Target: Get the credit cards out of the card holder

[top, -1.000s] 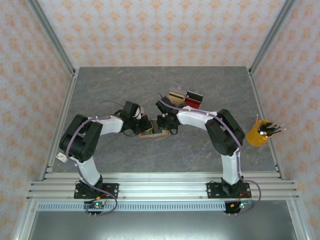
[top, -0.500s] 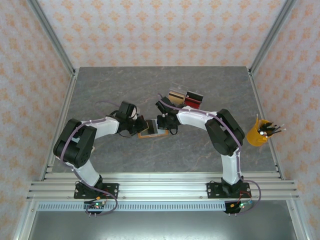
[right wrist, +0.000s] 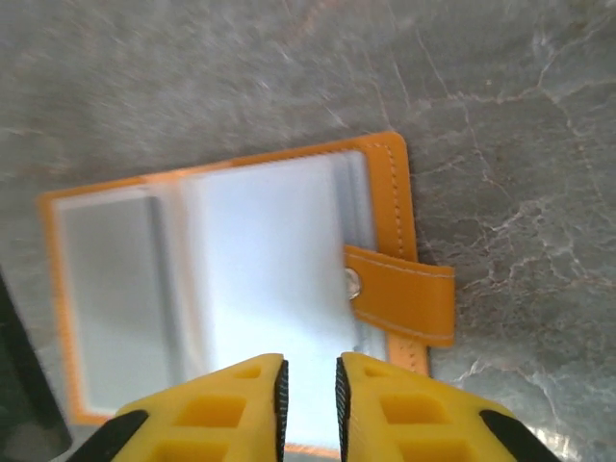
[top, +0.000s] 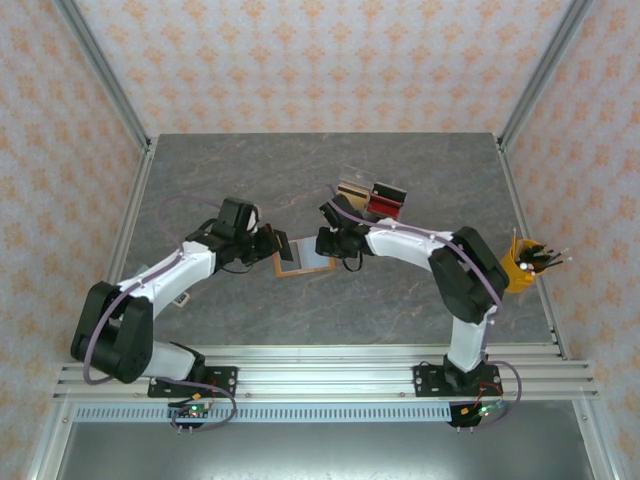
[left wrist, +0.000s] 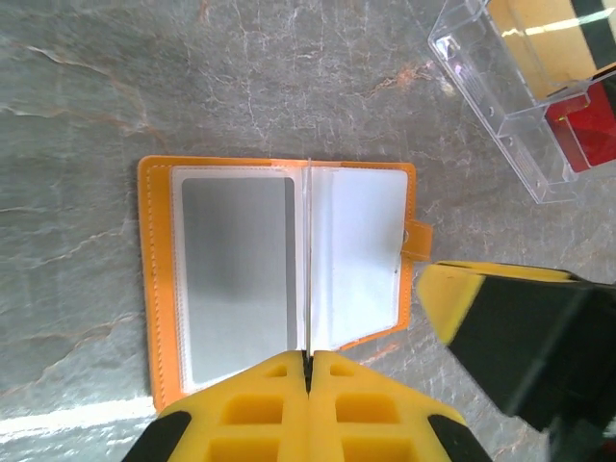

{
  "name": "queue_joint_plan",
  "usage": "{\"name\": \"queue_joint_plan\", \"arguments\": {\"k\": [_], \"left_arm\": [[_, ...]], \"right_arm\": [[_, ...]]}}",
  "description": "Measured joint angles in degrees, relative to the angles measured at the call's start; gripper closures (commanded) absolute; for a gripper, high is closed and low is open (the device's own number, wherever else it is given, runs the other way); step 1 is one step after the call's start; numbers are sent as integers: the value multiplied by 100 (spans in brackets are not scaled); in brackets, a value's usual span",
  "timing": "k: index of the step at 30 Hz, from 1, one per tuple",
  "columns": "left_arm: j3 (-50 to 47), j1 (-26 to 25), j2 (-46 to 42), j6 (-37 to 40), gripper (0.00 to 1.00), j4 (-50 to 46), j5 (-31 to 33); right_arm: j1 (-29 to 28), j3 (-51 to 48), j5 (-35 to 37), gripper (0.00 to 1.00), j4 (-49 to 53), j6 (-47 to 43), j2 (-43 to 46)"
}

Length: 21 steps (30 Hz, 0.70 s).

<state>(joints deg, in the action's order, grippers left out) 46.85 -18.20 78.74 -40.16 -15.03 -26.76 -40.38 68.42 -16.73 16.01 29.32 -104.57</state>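
Shows the left gripper (left wrist: 310,364) pressed together over the near edge of the card holder (left wrist: 351,207), right at its spine. Spread open and flat on the bench (left wrist: 87,87), with a grey credit card (left wrist: 239,279) sleeved just ahead-left. Has the right gripper (right wrist: 308,371) narrowly apart, clamping nothing, above the clasp-side page. Leaves bare bench past the far and left edges; puts a clear case (left wrist: 510,106) ahead-right, apart from the holder.

The left arm stands on its base at 7 o'clock, elbow pushed out toward 9, forearm reaching in over the middle of the tabletop (top: 400,300). The left hand (top: 280,243) points toward 3 o'clock, its yellow fingers (left wrist: 260,409) pressed flat together. The right arm bows out toward 3 o'clock. The right hand (top: 325,243) faces 9, fingers (right wrist: 404,409) parted by a narrow slit.
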Motion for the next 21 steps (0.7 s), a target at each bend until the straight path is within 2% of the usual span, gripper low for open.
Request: {"name": "queue_joint_plan", "arguments": {"k": [5, 10, 15, 21], "left_arm": [[146, 0, -424, 85, 100, -168, -175], [339, -2, -496, -13, 100, 74, -811], [380, -2, -393, -404, 100, 684, -1434], [417, -2, -201, -820, 100, 1237, -1816]], "right_arm": [[247, -511, -551, 43, -835, 225, 765], [562, -1099, -1049, 31, -1764, 562, 1233], [800, -1504, -1729, 27, -2712, 1110, 1314], [894, -1648, -2389, 31, -3781, 1921, 1314]]}}
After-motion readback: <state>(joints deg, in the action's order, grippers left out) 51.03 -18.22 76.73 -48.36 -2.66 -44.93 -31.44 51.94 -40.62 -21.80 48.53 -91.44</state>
